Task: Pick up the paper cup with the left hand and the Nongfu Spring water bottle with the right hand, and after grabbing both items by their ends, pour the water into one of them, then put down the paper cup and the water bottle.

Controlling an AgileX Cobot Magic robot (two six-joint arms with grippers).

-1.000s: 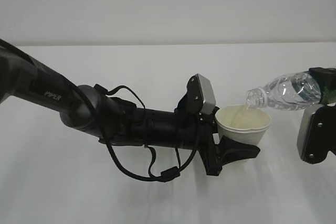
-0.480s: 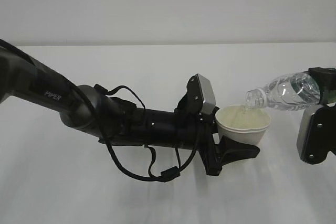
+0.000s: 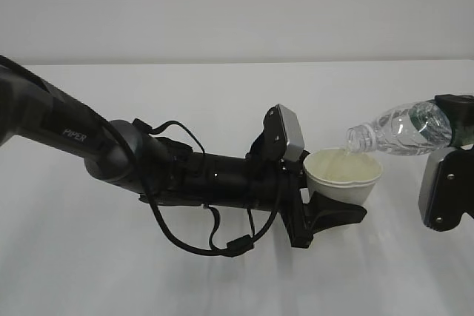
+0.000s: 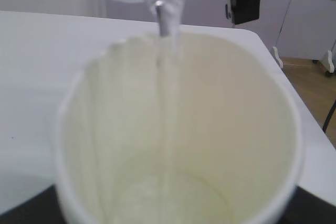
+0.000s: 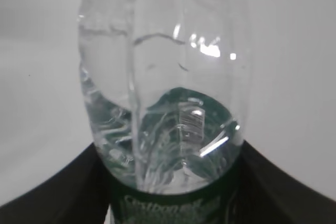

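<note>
The white paper cup (image 3: 344, 175) is held upright just above the table, with my left gripper (image 3: 335, 196) shut on its lower part. Its cream inside fills the left wrist view (image 4: 210, 129), and dark fingers (image 4: 21, 211) show at the bottom corners. My right gripper (image 3: 458, 125) is shut on the base end of the Nongfu Spring water bottle (image 3: 404, 129). The bottle is tipped almost level, its open mouth over the cup's rim. A thin stream of water (image 4: 167, 19) runs from the mouth into the cup. The right wrist view shows the clear bottle (image 5: 163, 77) with its green label between the fingers (image 5: 47, 198).
The white table (image 3: 222, 94) runs back to a pale wall. My left arm (image 3: 148, 164) lies low across the table from the left, with loose cable loops. The table's right edge and wooden floor (image 4: 310, 87) show in the left wrist view.
Water keeps running from the bottle into the cup. Neither arm, cup nor bottle has visibly shifted.
</note>
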